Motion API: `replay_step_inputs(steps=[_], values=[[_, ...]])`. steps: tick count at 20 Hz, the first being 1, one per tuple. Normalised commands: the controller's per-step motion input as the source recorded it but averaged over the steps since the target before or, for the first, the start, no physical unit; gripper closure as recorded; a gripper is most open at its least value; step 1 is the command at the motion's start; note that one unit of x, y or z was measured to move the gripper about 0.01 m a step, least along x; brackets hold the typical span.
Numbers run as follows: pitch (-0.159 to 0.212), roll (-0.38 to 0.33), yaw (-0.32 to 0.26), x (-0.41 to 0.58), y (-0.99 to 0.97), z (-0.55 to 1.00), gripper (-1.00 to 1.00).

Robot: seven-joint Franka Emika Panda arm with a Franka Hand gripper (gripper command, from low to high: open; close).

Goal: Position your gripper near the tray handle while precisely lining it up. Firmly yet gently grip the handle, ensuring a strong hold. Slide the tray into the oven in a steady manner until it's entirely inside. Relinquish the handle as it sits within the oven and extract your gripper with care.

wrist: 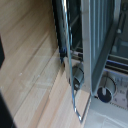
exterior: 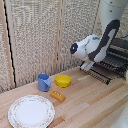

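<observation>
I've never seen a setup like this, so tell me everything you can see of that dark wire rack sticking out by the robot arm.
The tray is a flat rack of thin, parallel, dark metal bars, with a long bar, the tray handle, along its front edge. It juts out level from the oven at the exterior view's right, above the wooden table. The arm hangs over its front; whether the fingers touch it cannot be told.

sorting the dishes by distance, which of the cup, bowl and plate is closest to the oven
The yellow bowl: it sits nearest the oven, with the blue cup just beyond it and the patterned plate farthest, at the table's front.
</observation>
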Motion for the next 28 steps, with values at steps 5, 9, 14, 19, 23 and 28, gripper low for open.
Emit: replay_step_inputs(steps=[5,9,14,19,23,28], values=[[0.023,0.000,0.000,0.242,-0.40,-0.06,-1.00],[0.002,-0.001,0.000,0.097,-0.17,0.00,1.00],[0.000,-0.055,0.006,0.001,-0.01,0.00,1.00],[0.001,-0.039,0.034,-0.016,-0.06,0.00,1.00],[0.036,-0.001,0.211,-0.173,-0.21,0.02,1.00],[0.014,0.000,0.231,-0.157,-0.21,0.08,1.00]])
